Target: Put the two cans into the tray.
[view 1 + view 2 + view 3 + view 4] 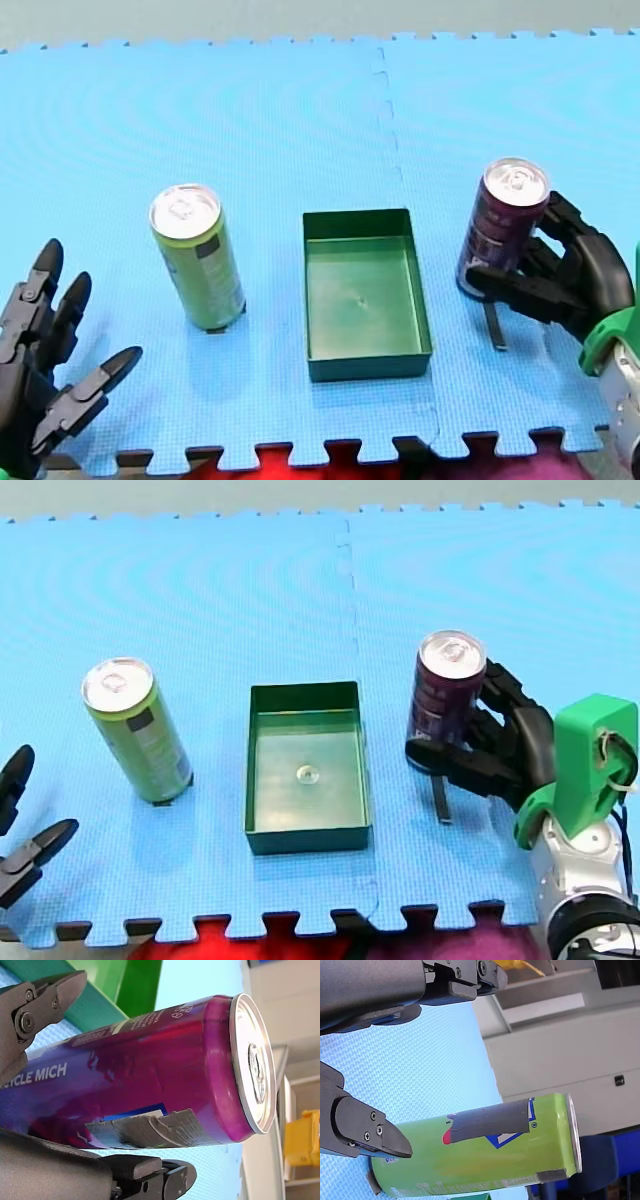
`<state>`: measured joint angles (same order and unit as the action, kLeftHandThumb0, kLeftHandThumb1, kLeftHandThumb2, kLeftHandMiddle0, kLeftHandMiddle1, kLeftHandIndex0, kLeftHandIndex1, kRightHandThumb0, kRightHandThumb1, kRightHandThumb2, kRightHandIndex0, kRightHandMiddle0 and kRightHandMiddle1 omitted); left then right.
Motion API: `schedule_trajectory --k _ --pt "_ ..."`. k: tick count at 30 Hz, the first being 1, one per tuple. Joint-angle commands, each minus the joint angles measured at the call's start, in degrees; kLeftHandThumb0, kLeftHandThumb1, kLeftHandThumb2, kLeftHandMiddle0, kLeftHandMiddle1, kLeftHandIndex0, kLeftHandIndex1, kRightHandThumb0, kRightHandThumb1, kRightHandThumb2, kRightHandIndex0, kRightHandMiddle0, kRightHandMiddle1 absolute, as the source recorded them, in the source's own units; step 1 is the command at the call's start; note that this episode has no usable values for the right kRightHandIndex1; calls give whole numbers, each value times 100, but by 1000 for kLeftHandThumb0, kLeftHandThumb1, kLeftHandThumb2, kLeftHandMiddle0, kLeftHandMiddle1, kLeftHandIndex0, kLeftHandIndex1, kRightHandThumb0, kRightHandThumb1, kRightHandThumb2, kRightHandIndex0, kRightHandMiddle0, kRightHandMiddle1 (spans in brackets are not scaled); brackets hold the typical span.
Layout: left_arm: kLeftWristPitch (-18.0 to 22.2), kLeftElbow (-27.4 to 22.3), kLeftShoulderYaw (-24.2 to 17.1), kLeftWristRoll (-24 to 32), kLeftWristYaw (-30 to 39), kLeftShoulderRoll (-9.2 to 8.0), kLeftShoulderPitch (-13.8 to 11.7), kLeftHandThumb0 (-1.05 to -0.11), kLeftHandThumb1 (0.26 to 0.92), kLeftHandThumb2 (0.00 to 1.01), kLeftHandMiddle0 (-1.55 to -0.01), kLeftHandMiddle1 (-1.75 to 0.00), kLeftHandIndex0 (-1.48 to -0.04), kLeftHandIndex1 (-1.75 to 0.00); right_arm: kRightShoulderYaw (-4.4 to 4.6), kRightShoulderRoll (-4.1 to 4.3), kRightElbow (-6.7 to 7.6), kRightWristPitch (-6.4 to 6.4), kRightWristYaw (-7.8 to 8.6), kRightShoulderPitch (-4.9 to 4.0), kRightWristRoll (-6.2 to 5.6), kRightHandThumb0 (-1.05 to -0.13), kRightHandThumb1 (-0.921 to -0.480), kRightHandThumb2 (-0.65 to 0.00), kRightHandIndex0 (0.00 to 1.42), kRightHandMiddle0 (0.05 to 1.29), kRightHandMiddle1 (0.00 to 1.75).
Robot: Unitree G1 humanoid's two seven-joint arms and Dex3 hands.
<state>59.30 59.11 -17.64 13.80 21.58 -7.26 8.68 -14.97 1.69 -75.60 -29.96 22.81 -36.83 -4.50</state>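
left hand [45, 360]: near left corner of the mat [250, 120], empty, fingers uncurled.
right hand [565, 275]: near right side, fingers open around the purple can [498, 235].
purple can: upright on the mat, between the right hand's fingers.
tray [367, 366]: just left of the right hand, apart from both cans.
green can [198, 258]: upright, ahead of the left hand, clear of its fingers.

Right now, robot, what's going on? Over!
Right hand open around purple can, upright on mat right of tray. Left hand open, apart from green can. Both cans outside tray; nothing between.
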Motion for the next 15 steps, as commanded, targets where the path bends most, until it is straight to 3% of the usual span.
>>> schedule_trajectory --k 1,9,15 --pt "-9 -31 5 -2 -19 -19 -18 -1048 855 0 -230 -1 -127 -1 -15 20 3 39 15 -59 -14 -909 -559 0 183 223 0" --pt "-11 -27 17 -21 -48 -20 -23 -1048 856 1 -232 -2 -128 -1 -14 8 -15 145 -34 -156 8 -859 -555 0 182 224 1" --pt "-1 -21 27 -30 -71 -12 -29 -1048 858 1 -234 -3 -130 -2 -5 8 -23 139 -24 -210 28 -840 -557 -1 186 226 1"
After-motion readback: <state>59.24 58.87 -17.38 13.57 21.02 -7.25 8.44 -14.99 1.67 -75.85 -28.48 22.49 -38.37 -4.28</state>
